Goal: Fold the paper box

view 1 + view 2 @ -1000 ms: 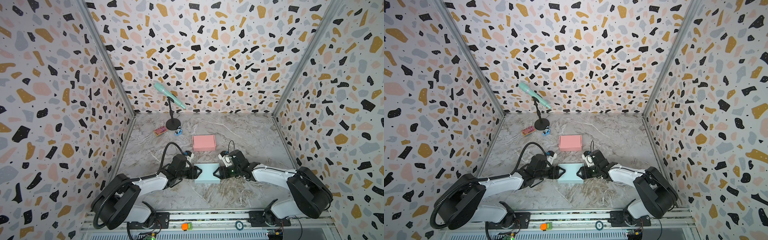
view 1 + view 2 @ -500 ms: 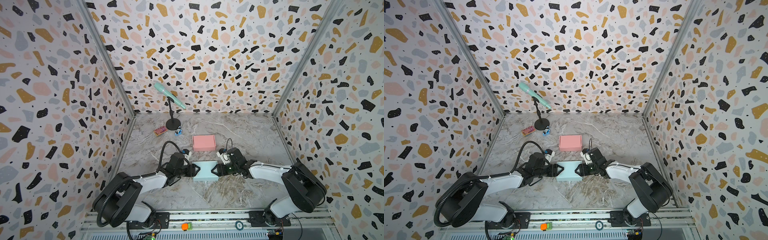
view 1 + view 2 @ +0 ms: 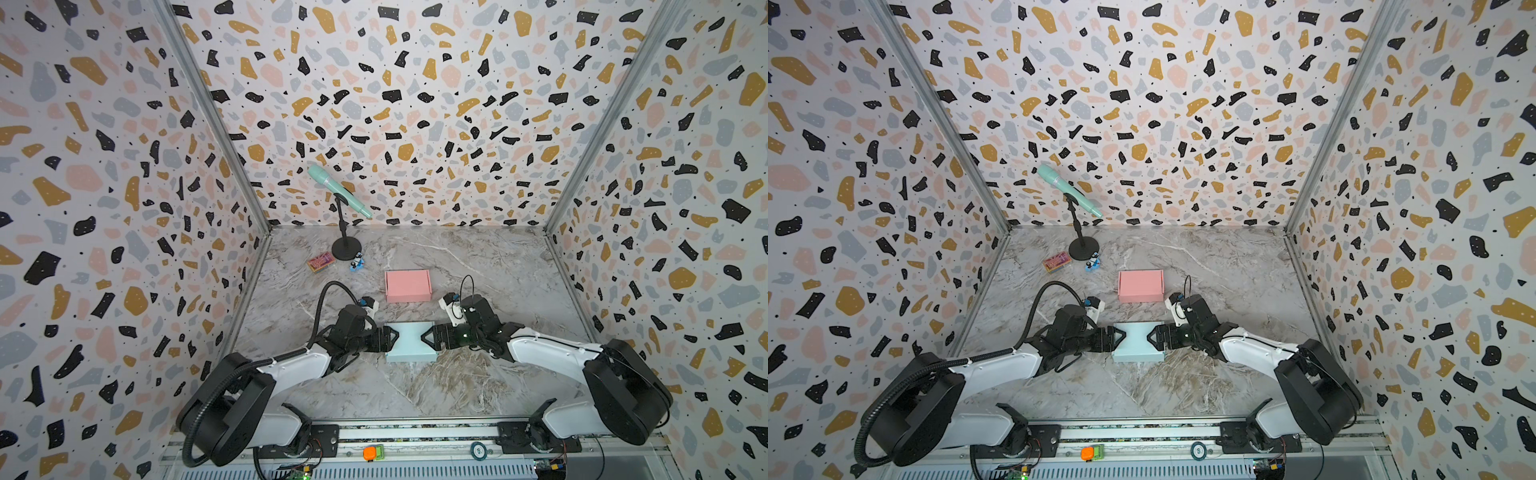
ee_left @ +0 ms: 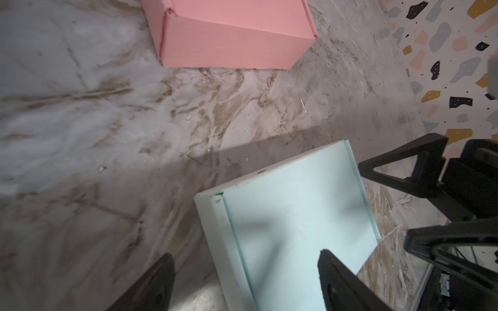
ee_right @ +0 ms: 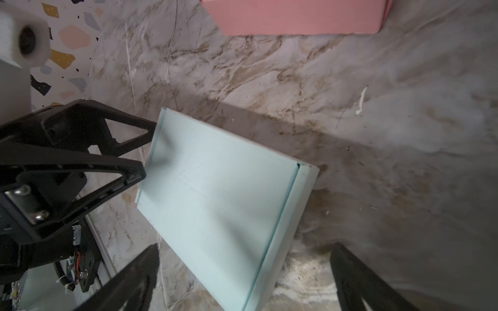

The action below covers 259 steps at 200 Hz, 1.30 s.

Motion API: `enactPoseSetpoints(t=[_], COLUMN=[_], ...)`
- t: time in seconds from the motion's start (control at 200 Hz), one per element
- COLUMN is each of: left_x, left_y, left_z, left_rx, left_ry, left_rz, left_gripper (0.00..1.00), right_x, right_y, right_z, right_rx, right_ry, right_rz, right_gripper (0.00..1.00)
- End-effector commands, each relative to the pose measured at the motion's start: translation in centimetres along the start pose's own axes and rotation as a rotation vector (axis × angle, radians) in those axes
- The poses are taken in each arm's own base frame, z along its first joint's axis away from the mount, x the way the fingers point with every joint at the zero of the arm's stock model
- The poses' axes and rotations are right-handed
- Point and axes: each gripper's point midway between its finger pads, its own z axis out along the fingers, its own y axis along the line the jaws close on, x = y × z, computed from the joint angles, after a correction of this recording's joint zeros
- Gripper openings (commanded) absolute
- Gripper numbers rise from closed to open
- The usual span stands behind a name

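The paper box [image 3: 410, 343] [image 3: 1139, 343] is pale blue, folded shut and lying flat on the marble table in both top views. My left gripper [image 3: 392, 337] [image 4: 245, 258] is at its left end and is open. One finger hangs over the lid [image 4: 291, 215], the other over bare table. My right gripper [image 3: 426, 337] [image 5: 244, 247] faces it at the right end, also open, with its fingers spread on either side of the box's edge [image 5: 221, 194]. Neither gripper holds the box.
A folded pink box [image 3: 407, 284] [image 4: 234, 40] sits just behind the blue one. Farther back left are a teal microphone on a black stand [image 3: 338, 189], a small pink card [image 3: 321, 262] and a tiny blue toy [image 3: 356, 264]. Terrazzo walls enclose three sides.
The jaws of both grippers have spread wider at the ends of the blue box. The box lies in about the same spot.
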Motion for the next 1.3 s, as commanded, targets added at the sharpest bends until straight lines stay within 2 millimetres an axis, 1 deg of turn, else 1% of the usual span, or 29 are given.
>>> enactPoseSetpoints(t=[0.0, 0.075, 0.14, 0.205, 0.26, 0.345, 0.435, 0.536, 0.696, 0.761, 0.821, 0.896, 1.076, 1.126, 1.186, 1.231, 1.291], left_x=[-0.4, -0.7, -1.0, -1.4, -1.9, -2.6, -3.3, -4.2, -6.1, -6.7, -7.1, -7.8, -8.4, -8.6, -8.6, -8.6, -8.9], left_y=[1.3, 1.9, 2.4, 2.9, 2.9, 3.8, 4.5, 5.2, 5.6, 5.8, 5.6, 6.2, 8.9, 9.2, 9.7, 10.0, 9.8], left_z=[-1.4, -2.4, -3.5, -4.5, -5.2, -6.4, -7.5, -8.8, -11.8, -13.0, -13.7, -14.8, -18.0, -18.7, -19.8, -20.7, -21.5], left_rx=[-0.092, -0.14, -0.182, -0.221, -0.227, -0.294, -0.351, -0.415, -0.483, -0.503, -0.506, -0.56, -0.749, -0.779, -0.814, -0.838, -0.843], left_ry=[-0.022, -0.042, -0.067, -0.104, -0.144, -0.195, -0.235, -0.281, -0.41, -0.472, -0.499, -0.535, -0.682, -0.724, -0.785, -0.829, -0.859], left_rz=[0.037, 0.053, 0.065, 0.062, 0.048, 0.031, 0.03, 0.033, 0.013, 0.0, 0.007, -0.001, -0.084, -0.083, -0.087, -0.091, -0.065], left_gripper=[0.9, 0.96, 1.0, 1.0, 1.0, 1.0, 1.0, 1.0, 1.0, 1.0, 1.0, 1.0, 1.0, 1.0, 1.0, 1.0, 1.0], right_x=[-0.1, -0.3, -0.9, -1.4, -2.0, -2.7, -3.3, -3.6, -3.8, -4.1, -4.3, -4.6, -5.3, -5.4, -5.4, -5.4, -5.6], right_y=[-1.4, -1.9, -1.8, -1.7, -1.5, -1.9, -2.8, -3.7, -5.9, -6.6, -7.3, -8.2, -9.0, -9.1, -9.6, -9.8, -10.0], right_z=[-1.2, -2.1, -3.1, -4.2, -5.3, -7.0, -8.8, -10.1, -12.2, -13.4, -14.5, -16.1, -19.5, -20.1, -21.1, -21.5, -21.8], right_rx=[0.094, 0.138, 0.149, 0.161, 0.17, 0.209, 0.275, 0.312, 0.399, 0.435, 0.484, 0.56, 0.676, 0.689, 0.719, 0.73, 0.734], right_ry=[-0.025, -0.046, -0.088, -0.136, -0.192, -0.275, -0.335, -0.366, -0.422, -0.465, -0.502, -0.551, -0.706, -0.746, -0.79, -0.808, -0.824], right_rz=[-0.02, -0.049, -0.084, -0.116, -0.145, -0.175, -0.188, -0.198, -0.166, -0.147, -0.13, -0.13, -0.186, -0.213, -0.202, -0.208, -0.228], right_gripper=[0.99, 0.99, 0.99, 0.99, 0.99, 0.99, 0.99, 0.99, 0.99, 0.99, 0.99, 0.99, 0.99, 0.99, 0.99, 0.99, 0.99])
